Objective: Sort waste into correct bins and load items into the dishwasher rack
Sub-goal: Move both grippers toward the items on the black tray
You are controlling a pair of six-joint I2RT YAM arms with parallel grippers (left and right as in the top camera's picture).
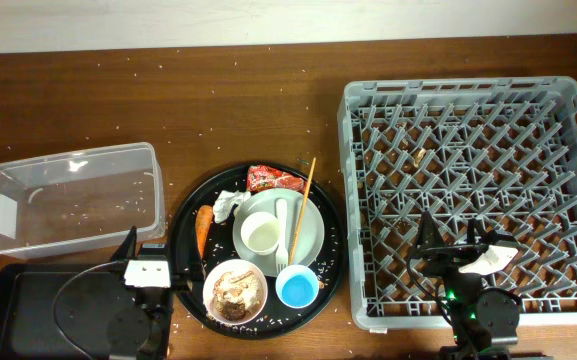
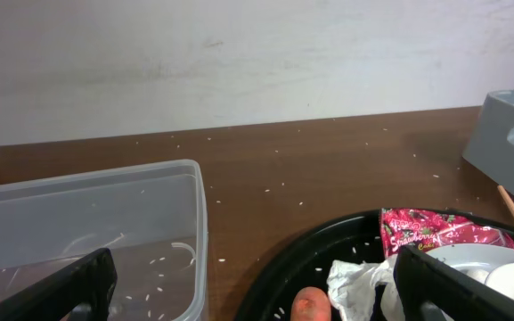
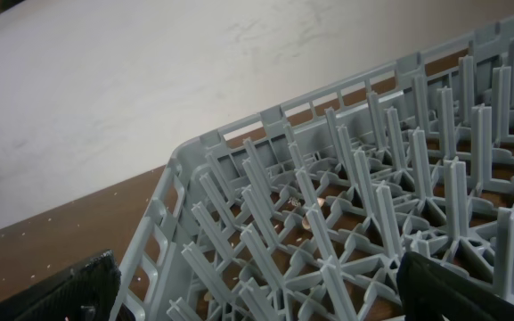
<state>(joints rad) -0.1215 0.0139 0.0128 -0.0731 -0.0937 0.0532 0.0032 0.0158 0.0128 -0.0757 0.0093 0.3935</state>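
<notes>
A round black tray holds a white plate with a white cup, a white utensil and a chopstick. It also holds a white bowl of food scraps, a blue cup, a red wrapper, a tissue and a carrot. My left gripper is open and empty at the tray's left edge, with carrot, tissue and wrapper ahead. My right gripper is open and empty over the grey rack, whose pegs fill its view.
The clear tub stands at the left and also shows in the left wrist view. The shallow black rectangular tray lies in front of it, under my left arm. Rice grains are scattered over the wooden table.
</notes>
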